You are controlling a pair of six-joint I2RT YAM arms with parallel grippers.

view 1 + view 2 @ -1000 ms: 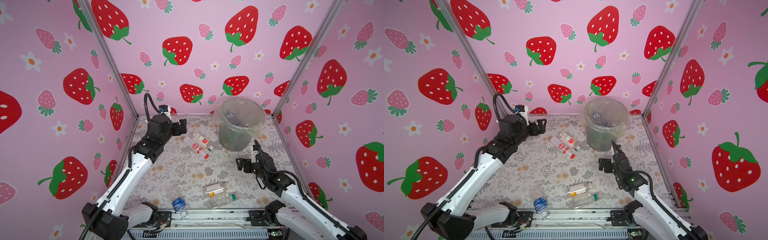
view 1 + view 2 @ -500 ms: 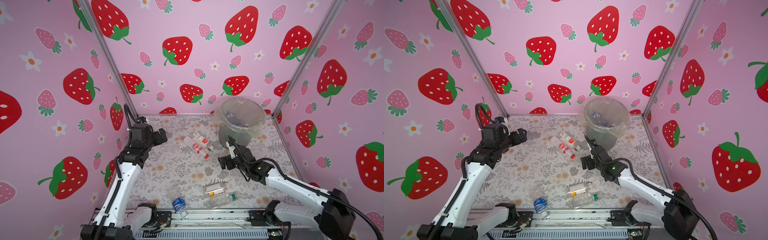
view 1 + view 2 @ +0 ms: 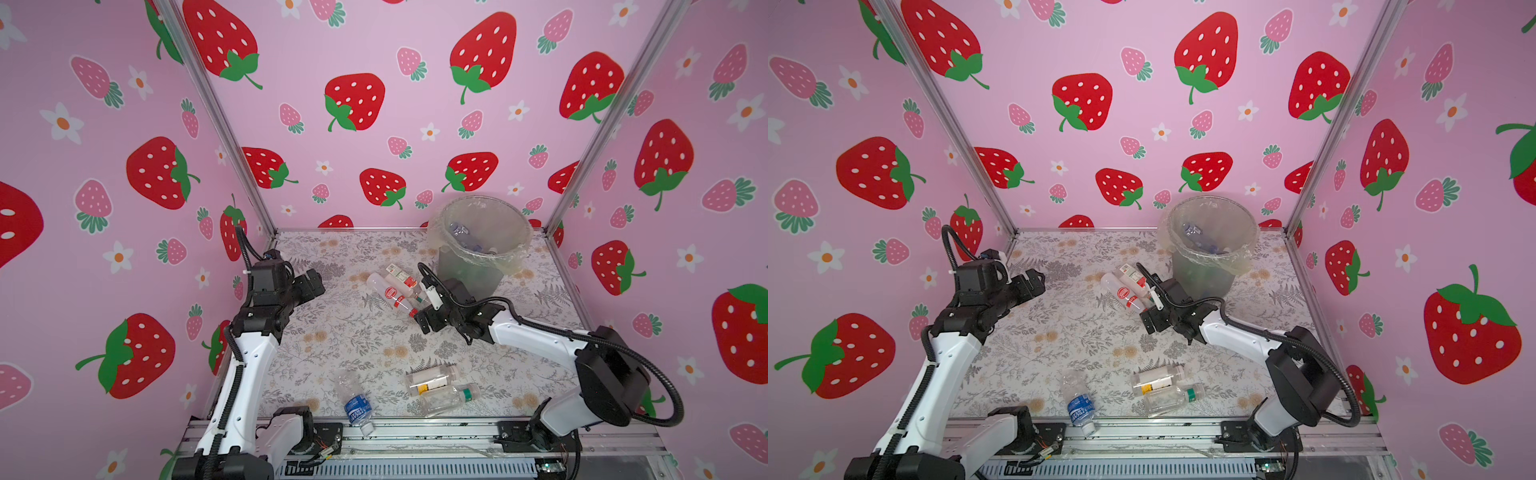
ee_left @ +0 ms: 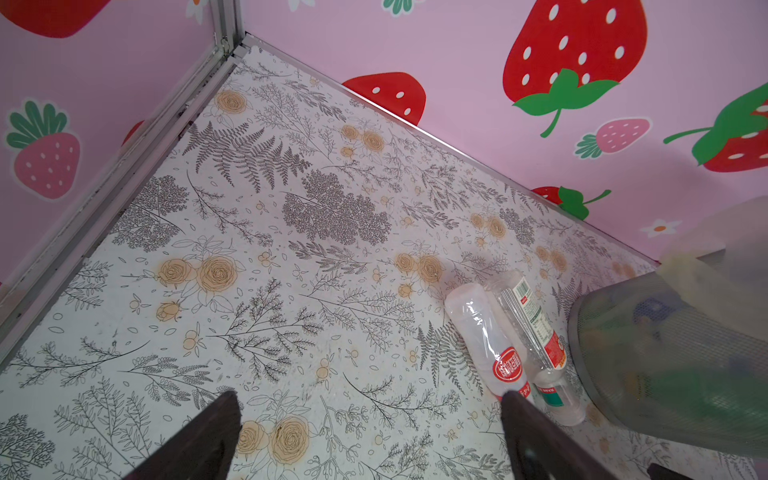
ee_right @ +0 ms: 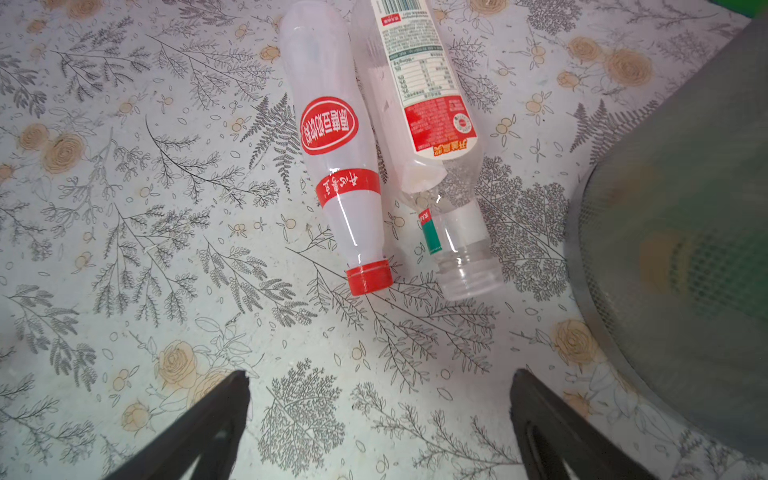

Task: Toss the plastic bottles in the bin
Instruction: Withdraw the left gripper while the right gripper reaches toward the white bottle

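The right gripper (image 3: pixel 423 322) sits just right of centre in both top views, jaws spread wide and holding nothing. In the right wrist view its two dark fingers (image 5: pixel 216 415) flank bare floral table (image 5: pixel 124 257), and the cap of the red-capped bottle (image 5: pixel 332 166) is just ahead of them, clear of both tips. That bottle lies on its side, pressed along its length against the labelled bottle (image 5: pixel 428 124), which has a red-and-white label and a clear neck and also lies flat. Just beside the pair stands the bin (image 3: pixel 469 278), at the upper right of the table in the top views. It is upright with a clear liner folded over its rim, and the binned bottles (image 3: pixel 461 232) show inside. The left gripper (image 3: pixel 313 284) hovers at middle left near the side wall, also wide open and empty, pointing toward the pair but well apart from it. Three more lie along the table's lower edge: the blue-label bottle (image 3: pixel 355 405) at lower centre, and to its right the yellow-label bottle (image 3: pixel 430 379) just beside the green-capped bottle (image 3: pixel 446 399).
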